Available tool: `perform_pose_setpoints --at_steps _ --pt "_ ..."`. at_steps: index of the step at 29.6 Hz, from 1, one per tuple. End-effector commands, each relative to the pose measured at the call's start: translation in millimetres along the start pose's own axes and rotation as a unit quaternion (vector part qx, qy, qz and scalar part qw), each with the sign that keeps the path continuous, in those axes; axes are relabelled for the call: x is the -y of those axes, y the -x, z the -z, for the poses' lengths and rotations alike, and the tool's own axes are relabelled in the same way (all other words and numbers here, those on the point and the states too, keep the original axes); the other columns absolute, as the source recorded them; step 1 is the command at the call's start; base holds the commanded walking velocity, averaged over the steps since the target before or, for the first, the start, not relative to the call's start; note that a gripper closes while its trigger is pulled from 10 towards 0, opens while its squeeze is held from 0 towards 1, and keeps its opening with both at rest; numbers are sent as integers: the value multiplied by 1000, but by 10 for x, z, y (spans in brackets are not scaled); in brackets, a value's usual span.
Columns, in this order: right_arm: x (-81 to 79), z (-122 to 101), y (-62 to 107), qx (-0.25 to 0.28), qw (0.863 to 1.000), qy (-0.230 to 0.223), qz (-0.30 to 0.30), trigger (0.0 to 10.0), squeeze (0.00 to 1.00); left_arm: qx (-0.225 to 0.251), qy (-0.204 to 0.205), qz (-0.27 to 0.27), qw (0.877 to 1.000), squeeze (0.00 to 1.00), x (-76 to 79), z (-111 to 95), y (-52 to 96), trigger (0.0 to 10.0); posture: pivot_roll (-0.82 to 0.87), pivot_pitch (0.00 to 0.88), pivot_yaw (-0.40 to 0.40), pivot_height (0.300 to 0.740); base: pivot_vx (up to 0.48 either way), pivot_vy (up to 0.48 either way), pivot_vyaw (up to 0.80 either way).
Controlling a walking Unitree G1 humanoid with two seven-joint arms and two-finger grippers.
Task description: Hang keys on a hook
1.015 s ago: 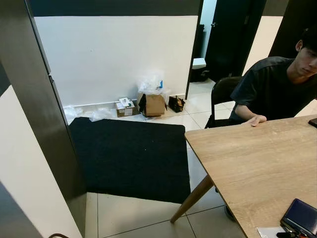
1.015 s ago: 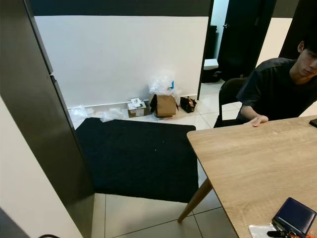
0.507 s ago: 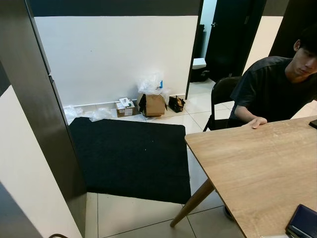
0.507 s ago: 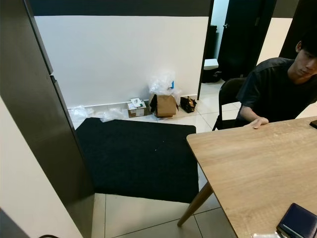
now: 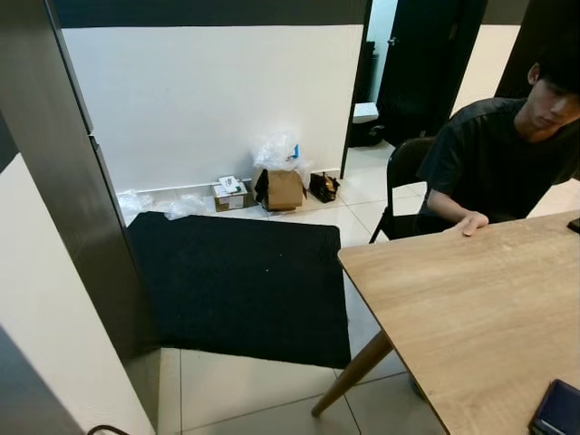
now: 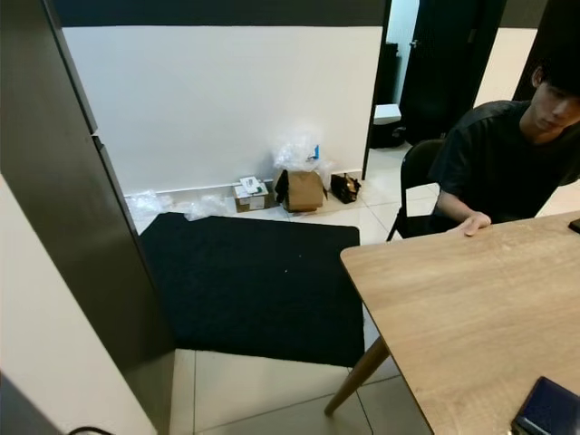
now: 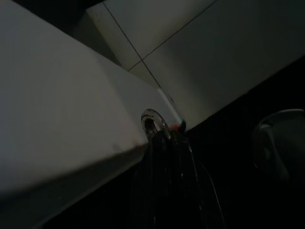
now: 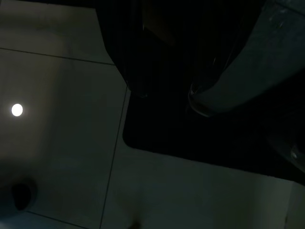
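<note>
The keys [image 7: 155, 125] are sitting at the tip of the left gripper [image 7: 164, 138], in the left wrist view: a silver ring is poking out past the black fingers [image 7: 167, 162], with a speck of orange-red showing just beside it. The jaws are closing tight on the ring, with no gap showing between them. The ring is standing out along the line of the fingers, its open loop facing the camera; more of the bunch than that is too dark to make out. The left arm is hanging low beside a pale wall panel [image 7: 52, 109], with the fingers aiming toward grey floor tiles [image 7: 200, 52].

The right arm is hanging idle over the tiled floor at the edge of the black rug [image 5: 240, 285]; its wrist view is so dark that I cannot tell how its jaws are standing.

Ahead, a wooden bench [image 5: 462, 308] is filling the right side, with a dark blue case [image 5: 557, 412] lying at its near corner. A person in a dark shirt [image 5: 494, 159] is sitting at the far side on a black chair [image 5: 403, 172], resting a hand [image 5: 469, 221] on the bench edge. A cardboard box [image 5: 283, 188] and plastic bags [image 5: 172, 207] are lying against the white wall [image 5: 208, 100].
</note>
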State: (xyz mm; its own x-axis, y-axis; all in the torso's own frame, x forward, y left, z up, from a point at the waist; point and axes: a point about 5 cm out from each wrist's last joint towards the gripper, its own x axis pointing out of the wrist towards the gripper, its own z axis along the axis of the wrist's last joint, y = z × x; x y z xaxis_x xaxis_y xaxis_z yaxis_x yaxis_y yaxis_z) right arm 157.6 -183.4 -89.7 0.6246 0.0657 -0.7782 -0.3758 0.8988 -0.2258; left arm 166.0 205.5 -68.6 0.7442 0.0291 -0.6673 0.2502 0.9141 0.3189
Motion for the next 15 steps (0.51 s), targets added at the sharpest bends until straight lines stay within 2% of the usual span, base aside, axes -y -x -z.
perform_pose_setpoints --at_steps 1,15 --pt "-18 75 24 -12 1000 -4 -2 10000 0 -19 -2 1 1000 0 -12 117 40 10000 101 88 -8 740 -480 0 0" --pt "-6 70 23 -11 1000 -6 -1 10000 0 -19 -2 0 1000 0 -13 112 35 10000 102 89 -6 740 -404 0 0"
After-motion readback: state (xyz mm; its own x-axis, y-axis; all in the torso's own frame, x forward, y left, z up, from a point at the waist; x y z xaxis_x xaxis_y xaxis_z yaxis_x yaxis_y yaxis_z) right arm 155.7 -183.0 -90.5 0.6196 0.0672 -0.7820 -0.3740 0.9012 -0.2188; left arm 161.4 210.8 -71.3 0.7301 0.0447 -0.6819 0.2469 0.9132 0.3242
